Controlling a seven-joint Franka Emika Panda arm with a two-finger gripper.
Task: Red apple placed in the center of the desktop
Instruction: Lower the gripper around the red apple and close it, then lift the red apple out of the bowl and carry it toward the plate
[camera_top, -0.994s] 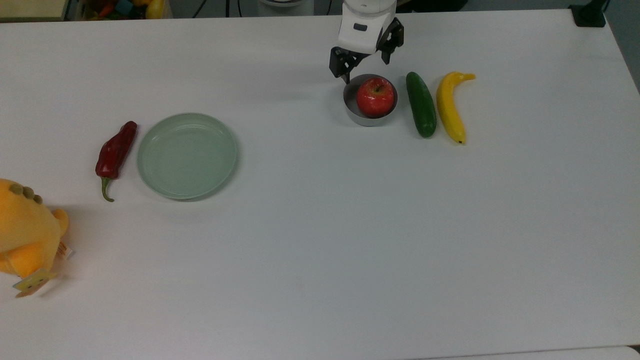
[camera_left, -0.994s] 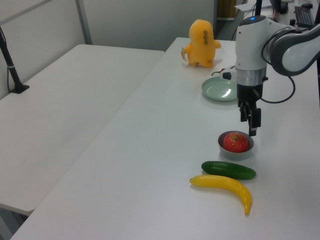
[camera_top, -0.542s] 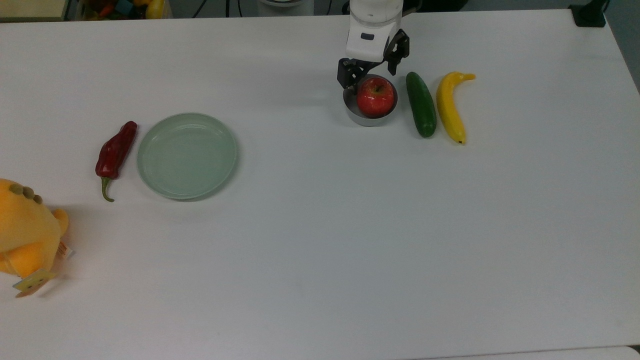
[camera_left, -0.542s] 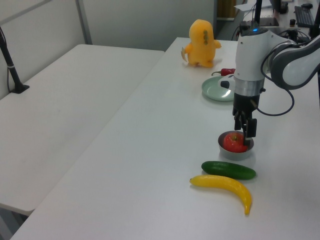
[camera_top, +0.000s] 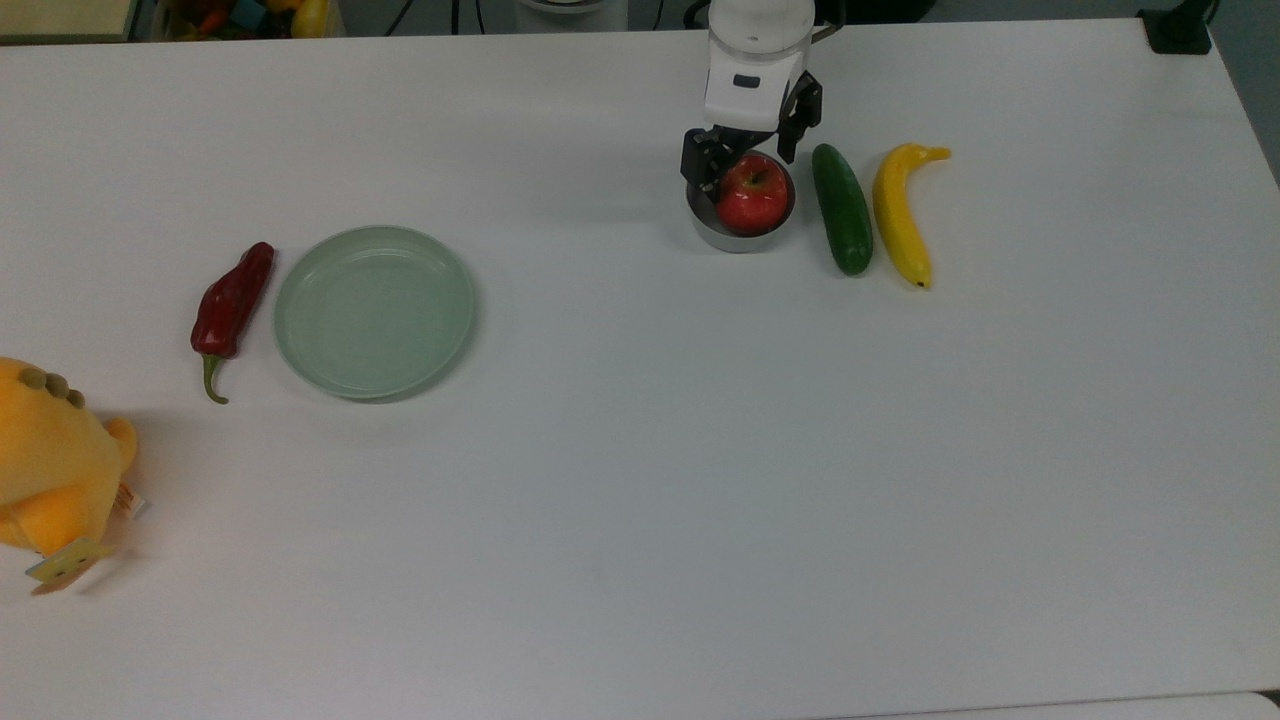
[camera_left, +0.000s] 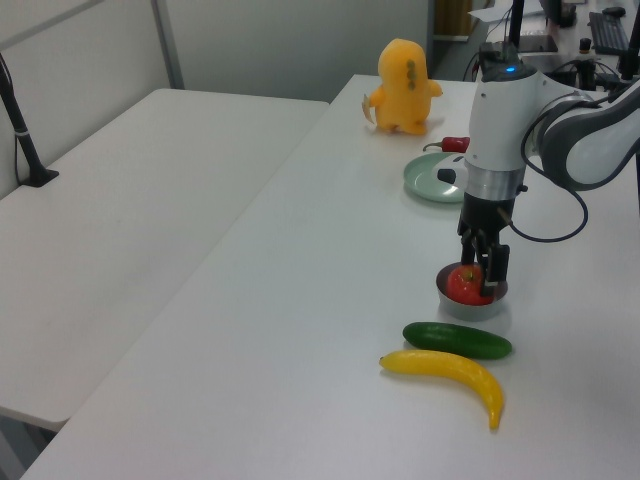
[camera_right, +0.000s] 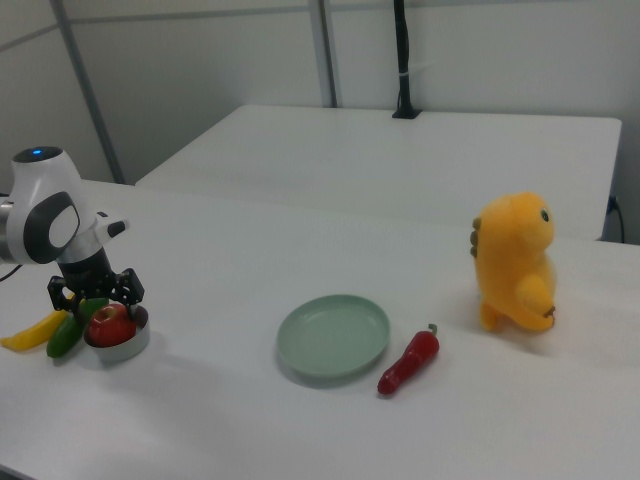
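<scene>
Red apple (camera_top: 752, 196) sits in a small grey bowl (camera_top: 738, 236) in the top view's upper centre, beside a cucumber (camera_top: 841, 208) and banana (camera_top: 899, 213) on the white desktop (camera_top: 700, 450); the gripper (camera_top: 752, 150) straddles it, fingers spread. Left view, right of centre: gripper (camera_left: 484, 270) lowered around the apple (camera_left: 464, 285). Right view, lower left: apple (camera_right: 111, 325) in bowl (camera_right: 120, 350), green plate (camera_right: 334, 336) and chili pepper (camera_right: 409, 362) at centre.
</scene>
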